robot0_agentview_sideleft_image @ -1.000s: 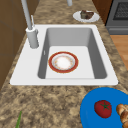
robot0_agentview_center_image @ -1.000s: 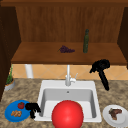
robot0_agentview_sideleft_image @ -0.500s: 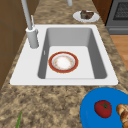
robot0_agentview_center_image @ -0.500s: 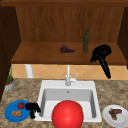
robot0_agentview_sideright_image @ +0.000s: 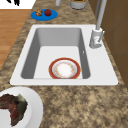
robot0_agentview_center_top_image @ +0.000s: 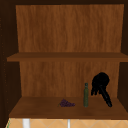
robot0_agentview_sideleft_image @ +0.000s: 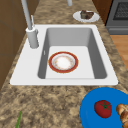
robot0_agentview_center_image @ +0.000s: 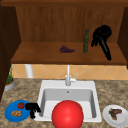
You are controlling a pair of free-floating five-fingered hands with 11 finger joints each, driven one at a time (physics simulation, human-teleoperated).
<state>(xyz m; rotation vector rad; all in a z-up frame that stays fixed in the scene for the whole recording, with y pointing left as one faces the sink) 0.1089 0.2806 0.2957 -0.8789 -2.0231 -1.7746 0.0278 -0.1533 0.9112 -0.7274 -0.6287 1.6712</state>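
I am holding my right hand (robot0_agentview_center_image: 101, 33) just right of the green bottle (robot0_agentview_center_image: 86, 41) on the shelf (robot0_agentview_center_image: 45, 55), fingers hanging loosely apart, gripping nothing. Left of the bottle, grapes (robot0_agentview_center_image: 66, 49) are lying on that shelf. My left hand (robot0_agentview_center_image: 32, 108) is hovering far below the bottle, fingers curled on nothing.

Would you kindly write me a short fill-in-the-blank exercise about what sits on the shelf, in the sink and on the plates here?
1. On the shelf, the right hand is nearest to the green ____.
2. The left hand hovers at the edge of the ____ plate, which carries a tomato.
3. The red-rimmed bowl lies inside the ____.
4. Left of the bottle on the shelf lies a purple bunch of ____.

Missing words: bottle; blue; sink; grapes
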